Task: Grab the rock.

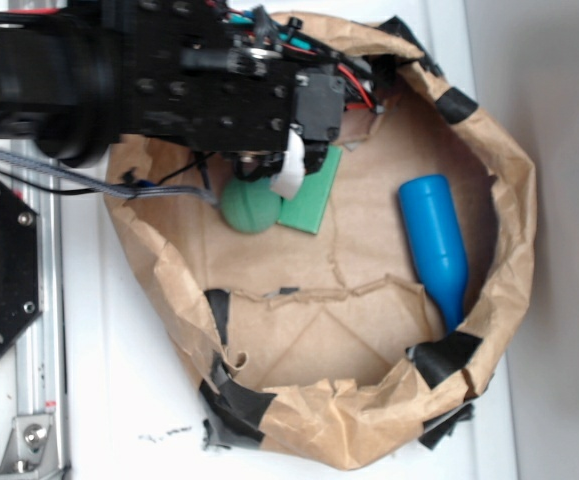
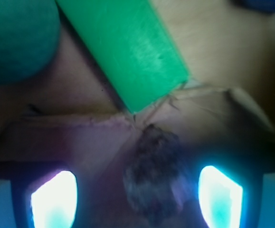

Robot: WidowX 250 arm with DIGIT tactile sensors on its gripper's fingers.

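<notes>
In the wrist view the rock point(image 2: 157, 173), a rough dark brown-grey lump, lies on the brown paper between my two glowing fingertips point(image 2: 54, 199). My gripper point(image 2: 137, 199) is open and straddles it, with a gap on each side; the rock lies nearer the right finger. A green ball point(image 2: 18, 40) and a flat green block point(image 2: 128, 52) lie just beyond it. In the exterior view my gripper point(image 1: 284, 175) hangs low over the ball point(image 1: 251, 208) and block point(image 1: 311, 205), and the arm hides the rock.
A blue bottle point(image 1: 436, 245) lies on the right inside the crumpled brown paper bowl point(image 1: 514, 240), whose raised rim carries black tape patches point(image 1: 447, 357). A metal rail point(image 1: 41, 330) runs along the left outside the paper.
</notes>
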